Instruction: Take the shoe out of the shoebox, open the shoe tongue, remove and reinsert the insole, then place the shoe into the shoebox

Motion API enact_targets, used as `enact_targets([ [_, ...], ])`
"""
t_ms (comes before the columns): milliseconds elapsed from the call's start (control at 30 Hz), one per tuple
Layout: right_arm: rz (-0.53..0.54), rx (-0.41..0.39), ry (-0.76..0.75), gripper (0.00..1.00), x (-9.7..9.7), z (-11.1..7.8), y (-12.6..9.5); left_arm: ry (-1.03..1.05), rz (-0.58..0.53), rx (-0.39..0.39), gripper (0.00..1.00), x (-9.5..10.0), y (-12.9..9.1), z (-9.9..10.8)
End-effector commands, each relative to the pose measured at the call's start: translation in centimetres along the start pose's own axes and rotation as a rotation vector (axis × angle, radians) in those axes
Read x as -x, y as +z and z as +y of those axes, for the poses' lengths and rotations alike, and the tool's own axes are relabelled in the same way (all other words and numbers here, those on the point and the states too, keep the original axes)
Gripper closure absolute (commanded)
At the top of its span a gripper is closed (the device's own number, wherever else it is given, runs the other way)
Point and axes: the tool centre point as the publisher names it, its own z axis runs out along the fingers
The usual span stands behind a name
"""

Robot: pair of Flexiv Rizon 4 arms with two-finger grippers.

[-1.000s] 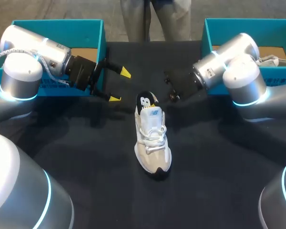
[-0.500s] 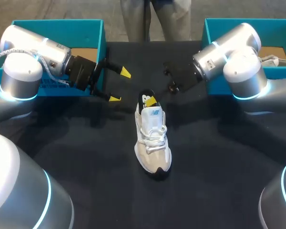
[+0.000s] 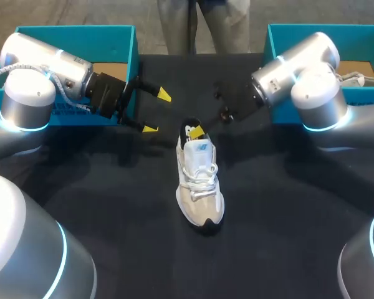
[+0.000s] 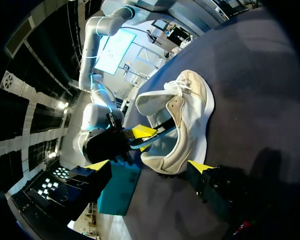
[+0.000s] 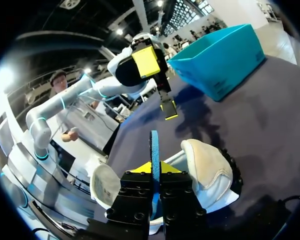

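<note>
One shoe (image 3: 199, 187) upright on bench (image 3: 287, 218).
At heel opening, right tool (image 3: 197, 131) grips insole (image 5: 154, 150); left tool (image 3: 158, 112) open, near the shoe, not touching.

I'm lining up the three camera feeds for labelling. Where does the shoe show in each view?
Head view: shoe mid-table, toe toward the robot, right gripper at its heel.
Left wrist view: shoe ahead of the left gripper, heel nearest.
Right wrist view: shoe just below the right gripper, which pinches the insole.
Shared landmark: the right gripper's yellow tip at the heel opening.
</note>
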Motion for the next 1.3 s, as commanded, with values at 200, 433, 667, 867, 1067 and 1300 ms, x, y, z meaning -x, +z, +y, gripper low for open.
enact_targets([
  [200, 0.034, -0.017, 0.024, 1.0, -0.1, -1.4, 1.1, 0.0, 0.001, 0.003, 0.0, 0.0, 0.1, -0.1],
  [433, 0.058, -0.039, 0.047, 1.0, -0.3, -2.2, 1.6, 0.0, 0.001, 0.003, 0.0, 0.0, 0.1, -0.1],
  [667, 0.043, -0.056, 0.031, 0.64, -0.3, -1.5, 1.4, 0.0, 0.001, 0.003, 0.0, 0.0, 0.1, -0.1],
  [867, 0.023, -0.065, 0.001, 0.62, -0.9, -0.4, 0.8, 0.0, 0.001, 0.003, 0.0, 0.0, 0.1, -0.1],
  [1067, 0.008, -0.068, -0.022, 0.63, -1.3, 0.4, 0.3, 0.0, 0.001, 0.003, 0.0, 0.0, 0.1, -0.1],
  [1300, 0.009, -0.07, -0.027, 0.64, -1.4, 0.5, 0.6, 0.0, 0.001, 0.003, 0.0, 0.0, 0.1, -0.1],
])
